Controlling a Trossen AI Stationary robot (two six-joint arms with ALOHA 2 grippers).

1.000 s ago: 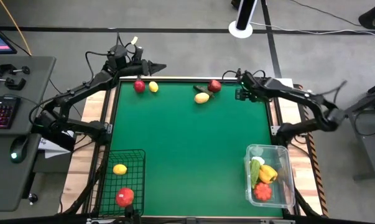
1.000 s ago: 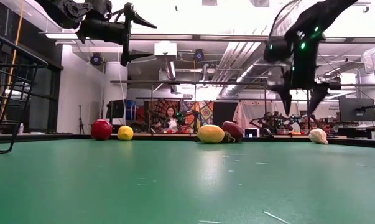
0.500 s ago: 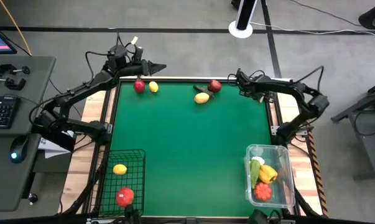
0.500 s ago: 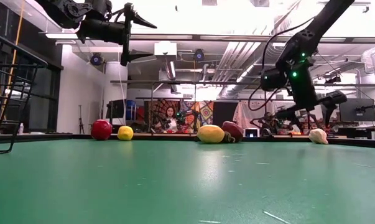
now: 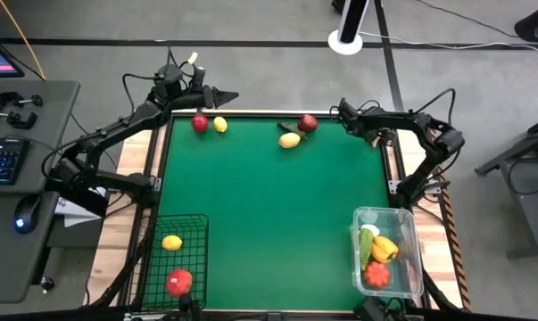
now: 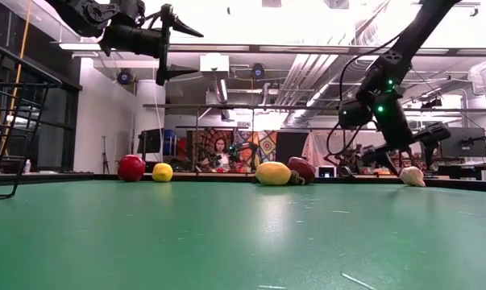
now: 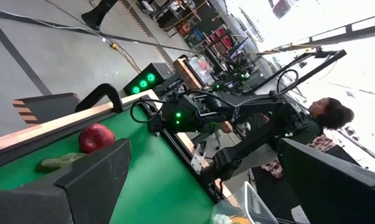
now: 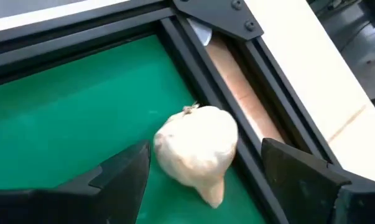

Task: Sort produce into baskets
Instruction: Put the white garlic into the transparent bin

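From above, the right end effector [image 5: 347,114] sits at the far right corner of the green felt surface [image 5: 269,205] and covers what lies under it; the right wrist view and the low view show the cream-white garlic-shaped toy [image 8: 196,149] there. It lies on the felt against the black frame rail, between the spread dark fingers [image 8: 122,171], which do not touch it (its tapered end points toward the camera, so its long axis runs roughly along the fingers). In the low view it shows as a pale lump [image 6: 412,176] at the far edge, partly behind the end effector [image 6: 404,161].

The left end effector [image 5: 222,94] hovers over the far left edge, fingers spread, holding nothing.

Along the far edge lie a dark red round apple [image 5: 200,123], a small yellow lemon [image 5: 219,125], an oval yellow fruit [image 5: 289,140] with its long axis across the surface, and a second red fruit [image 5: 308,122]; a dark green piece beside it is hard to identify.

The black wire mesh basket [image 5: 193,223] at the near left holds a yellow fruit [image 5: 171,242] and a red one [image 5: 178,282]. The clear plastic basket [image 5: 409,223] at the near right holds green, orange and red pieces piled too close to separate.
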